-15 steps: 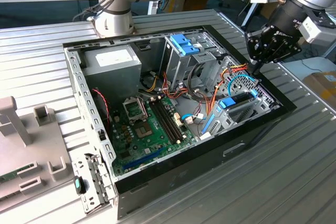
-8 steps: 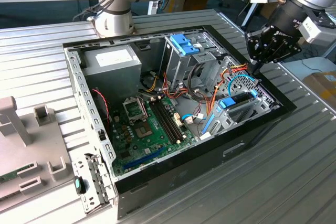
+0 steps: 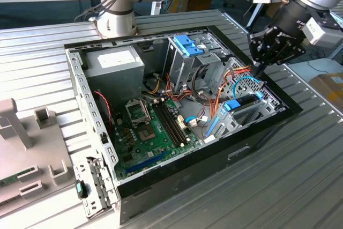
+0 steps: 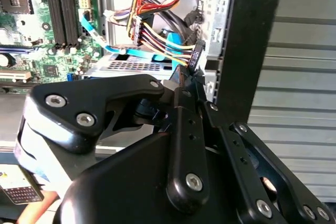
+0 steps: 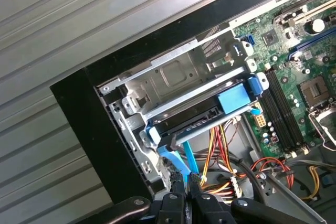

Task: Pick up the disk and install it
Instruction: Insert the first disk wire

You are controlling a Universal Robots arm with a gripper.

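We see a ribbed, dull-metal worktop [image 3: 305, 181] carrying an open computer case [image 3: 214, 159] with matt black walls and a perforated steel frame inside. On its floor lies a green motherboard [image 3: 153, 132], glossy with small parts. The disk [image 5: 189, 124] sits in a folded sheet-metal bay at the corner of the case nearest the arm. It is a flat dark slab edged in bright blue plastic, with a broad blue tab at the end that faces the motherboard. The exterior view places it low in the case, on the exterior view's right, well apart from the upright blue-topped drive cage [image 3: 187, 52]. The first wrist view adds the smooth plastic sheen of the carrier and a thin blue cable [image 5: 190, 153] running beside a bundle of orange, red and yellow wires [image 5: 220, 150]. The black end effector [image 5: 186, 186] hangs beside the disk's outer end with its jaws drawn nearly together. The carrier's blue end strip and the cable reach its tips, but we cannot tell whether either is pinched.
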